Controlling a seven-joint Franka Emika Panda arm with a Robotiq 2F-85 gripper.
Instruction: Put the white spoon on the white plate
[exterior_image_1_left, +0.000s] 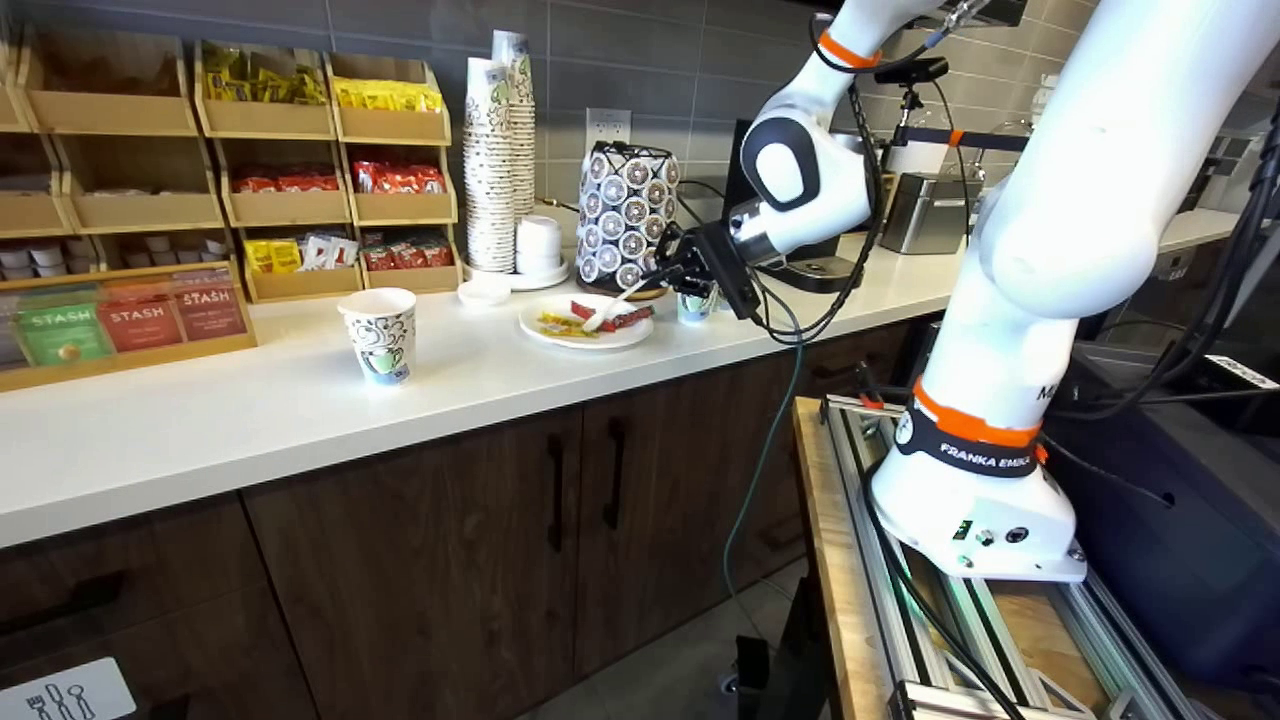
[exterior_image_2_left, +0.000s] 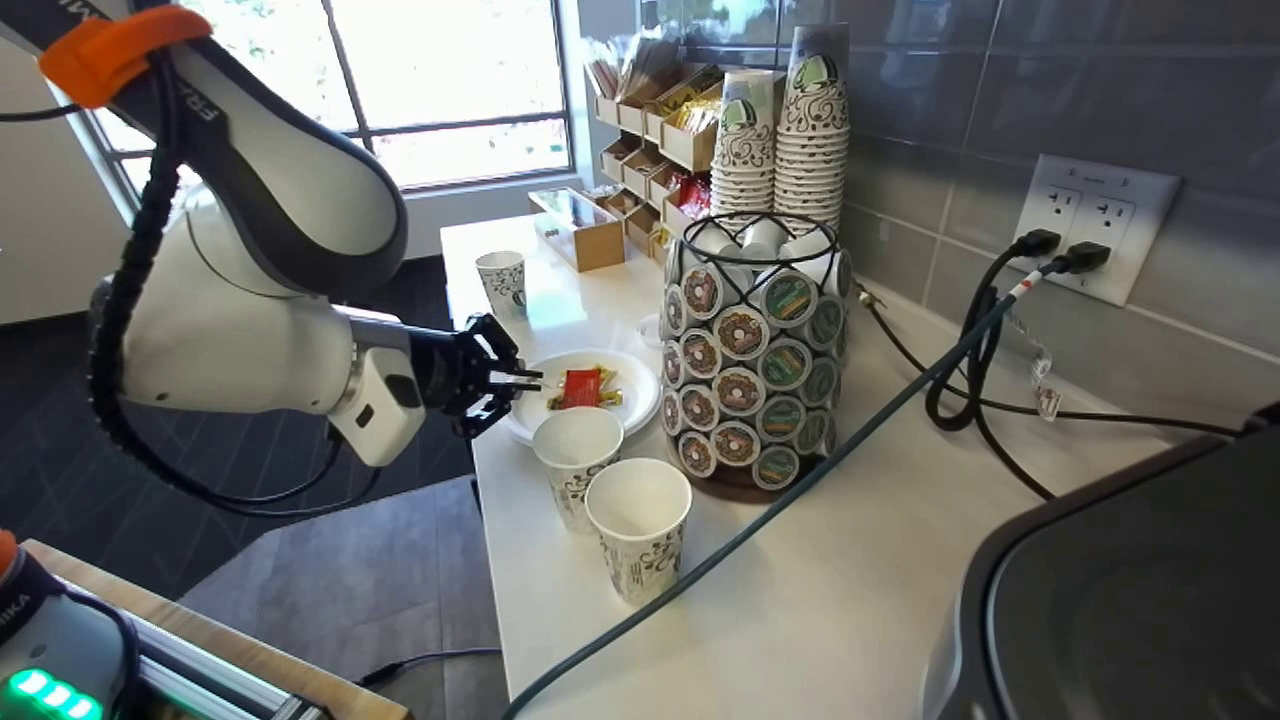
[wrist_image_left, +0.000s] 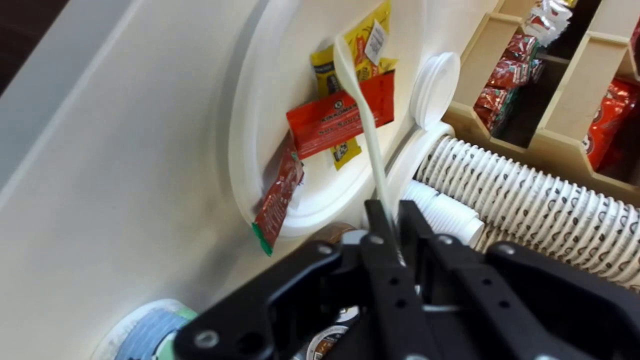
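The white plate (exterior_image_1_left: 535, 326) lies on the counter with red and yellow condiment packets on it. It shows too in the other views (exterior_image_2_left: 646, 388) (wrist_image_left: 245, 130). The white spoon (exterior_image_1_left: 612, 308) slants down from my gripper (exterior_image_1_left: 660, 276) with its bowl low over the plate and packets. In the wrist view the spoon (wrist_image_left: 367, 120) has its handle between my fingertips (wrist_image_left: 390, 204), and its bowl is over the yellow packets. I cannot tell whether the bowl touches them. My gripper (exterior_image_2_left: 538, 380) is shut on the handle end, above the plate's edge. The spoon is hard to make out there.
A pod rack (exterior_image_1_left: 627, 215) (exterior_image_2_left: 755, 370) stands close beside the plate. Two paper cups (exterior_image_2_left: 577, 460) (exterior_image_2_left: 640, 525) stand near it, and another cup (exterior_image_1_left: 380, 335) stands farther along. Tall cup stacks (exterior_image_1_left: 490, 170) and packet bins (exterior_image_1_left: 280, 170) stand at the wall.
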